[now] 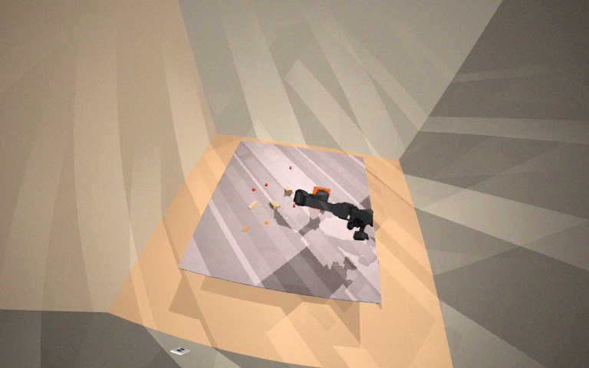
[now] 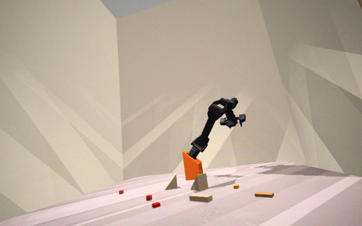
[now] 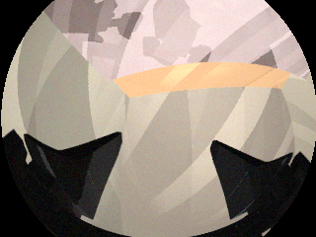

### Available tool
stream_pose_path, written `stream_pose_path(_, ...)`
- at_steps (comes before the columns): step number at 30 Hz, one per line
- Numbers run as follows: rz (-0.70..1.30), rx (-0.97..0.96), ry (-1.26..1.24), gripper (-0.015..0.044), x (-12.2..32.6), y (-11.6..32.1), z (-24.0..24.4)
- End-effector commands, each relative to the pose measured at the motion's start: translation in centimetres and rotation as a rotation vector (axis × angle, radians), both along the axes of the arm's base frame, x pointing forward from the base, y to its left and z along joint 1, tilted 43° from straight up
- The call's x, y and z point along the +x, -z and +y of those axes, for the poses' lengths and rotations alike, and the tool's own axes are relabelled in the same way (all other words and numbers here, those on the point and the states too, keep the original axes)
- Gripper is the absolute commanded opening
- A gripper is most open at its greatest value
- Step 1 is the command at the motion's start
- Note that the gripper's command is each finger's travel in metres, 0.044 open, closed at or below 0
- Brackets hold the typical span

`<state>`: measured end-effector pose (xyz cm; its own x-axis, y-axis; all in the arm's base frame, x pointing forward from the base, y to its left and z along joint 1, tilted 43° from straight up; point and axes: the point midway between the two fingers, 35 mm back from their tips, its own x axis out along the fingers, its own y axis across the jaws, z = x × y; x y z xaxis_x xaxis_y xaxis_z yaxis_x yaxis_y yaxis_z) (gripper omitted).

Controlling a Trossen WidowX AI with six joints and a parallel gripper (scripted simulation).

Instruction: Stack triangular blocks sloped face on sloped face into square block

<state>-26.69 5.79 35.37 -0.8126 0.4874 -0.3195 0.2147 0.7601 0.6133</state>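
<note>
We see two wedges [image 2: 171,183] [image 2: 200,182] standing apart on the table [image 2: 293,186], far below and behind our fingers. Our gripper [image 2: 234,121] hangs high with fingers spread wide, nothing between them. Near the wedges lie a tan slab [image 2: 200,197] and red cubes [image 2: 149,197].

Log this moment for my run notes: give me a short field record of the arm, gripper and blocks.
arm: black six-joint arm raised on its orange base, touching no block
gripper: black parallel-jaw gripper open, empty, high above the table
task blocks: two tan triangular wooden blocks, apart, both resting on the table
stacking: not yet begun
other items: flat tan slab, flat orange slab, small orange cube, small red cubes
wrist view: fingers wide apart, nothing between them
</note>
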Motion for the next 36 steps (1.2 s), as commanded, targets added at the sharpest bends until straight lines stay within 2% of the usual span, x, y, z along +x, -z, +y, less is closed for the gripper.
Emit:
stream_pose_path(1, -0.005, 0.004, -0.009, 0.0426, 0.0, 0.1, -0.1)
stream_pose_path(4, -0.068, 0.055, -0.135, 0.0440, -0.5, 1.2, -2.4)
stream_pose_path(10, -0.168, 0.148, -0.476, 0.0440, -1.3, 4.2, -10.6)
stream_pose_path(17, -0.263, 0.348, -0.915, 0.0440, 1.6, 7.9, -20.4)
stream_pose_path(26, -0.300, 0.635, -1.498, 0.0440, 10.6, 12.8, -30.3)
stream_pose_path(31, -0.279, 0.788, -1.800, 0.0440, 17.4, 15.4, -33.6)
stream_pose_path(36, -0.230, 0.952, -2.098, 0.0440, 25.0, 18.1, -34.9)
